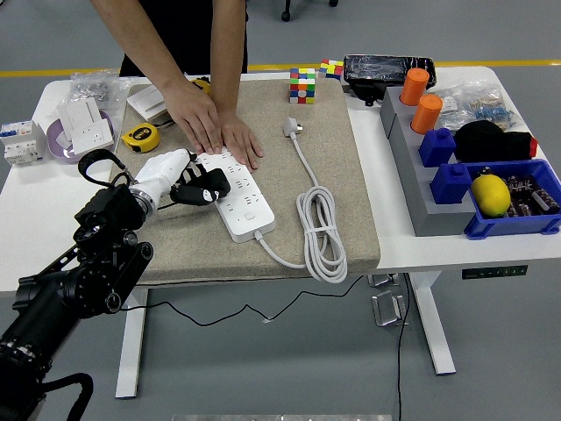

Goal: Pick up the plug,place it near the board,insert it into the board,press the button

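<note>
Left hand [195, 187] sits at the left edge of the white power strip [238, 193], black fingers curled, touching or just over the strip; holding nothing that can be made out. Plug [291, 128] lies loose on the beige mat [342, 175], well apart from the hand, right of the strip, its white cable [323, 235] coiled near the mat's front. A person's hands [219, 130] press flat on the strip's far end. Tape measure [140, 137] sits on the beige mat, near its left edge.
</note>
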Action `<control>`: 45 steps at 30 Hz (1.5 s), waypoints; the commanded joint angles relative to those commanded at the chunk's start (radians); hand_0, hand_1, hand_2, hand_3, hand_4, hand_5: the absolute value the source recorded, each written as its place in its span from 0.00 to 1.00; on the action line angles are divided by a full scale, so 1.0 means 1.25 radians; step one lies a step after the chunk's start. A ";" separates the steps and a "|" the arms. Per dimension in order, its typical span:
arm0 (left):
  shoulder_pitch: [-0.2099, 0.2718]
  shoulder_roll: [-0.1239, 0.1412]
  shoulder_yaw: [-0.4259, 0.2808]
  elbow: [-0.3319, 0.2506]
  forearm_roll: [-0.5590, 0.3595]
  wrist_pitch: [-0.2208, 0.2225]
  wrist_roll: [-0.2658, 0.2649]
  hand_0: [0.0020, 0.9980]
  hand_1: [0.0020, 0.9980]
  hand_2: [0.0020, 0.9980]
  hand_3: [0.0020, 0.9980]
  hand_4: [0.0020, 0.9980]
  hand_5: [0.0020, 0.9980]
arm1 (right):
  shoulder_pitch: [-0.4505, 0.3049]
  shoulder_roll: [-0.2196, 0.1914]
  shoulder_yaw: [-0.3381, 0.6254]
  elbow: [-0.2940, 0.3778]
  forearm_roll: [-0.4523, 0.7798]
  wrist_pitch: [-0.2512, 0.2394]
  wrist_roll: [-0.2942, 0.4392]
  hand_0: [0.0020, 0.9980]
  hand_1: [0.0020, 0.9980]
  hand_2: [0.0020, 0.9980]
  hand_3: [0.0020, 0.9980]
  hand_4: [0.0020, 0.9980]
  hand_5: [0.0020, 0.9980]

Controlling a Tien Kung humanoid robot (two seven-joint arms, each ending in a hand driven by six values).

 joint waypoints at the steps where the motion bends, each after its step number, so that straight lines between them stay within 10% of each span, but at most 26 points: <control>1: 0.001 0.000 -0.002 -0.002 0.000 0.002 -0.001 0.45 0.35 0.33 0.37 0.56 0.22 | 0.000 0.000 0.000 0.000 0.000 0.000 0.000 1.00 0.86 0.79 0.81 1.00 1.00; 20: 0.012 0.003 -0.013 -0.016 0.000 0.009 -0.009 0.44 0.35 0.33 0.36 0.56 0.21 | -0.005 0.000 -0.003 0.000 -0.002 -0.005 -0.003 1.00 0.86 0.79 0.81 1.00 1.00; 37: 0.095 0.057 -0.097 -0.235 0.000 0.000 0.004 0.45 0.35 0.33 0.36 0.56 0.21 | -0.010 0.003 0.006 0.000 -0.004 -0.006 -0.004 1.00 0.86 0.79 0.81 1.00 1.00; 45: 0.139 0.075 -0.136 -0.201 0.000 0.020 -0.013 0.45 0.37 0.33 0.37 0.57 0.22 | -0.012 0.005 0.013 0.000 -0.003 -0.005 -0.004 1.00 0.86 0.79 0.81 1.00 1.00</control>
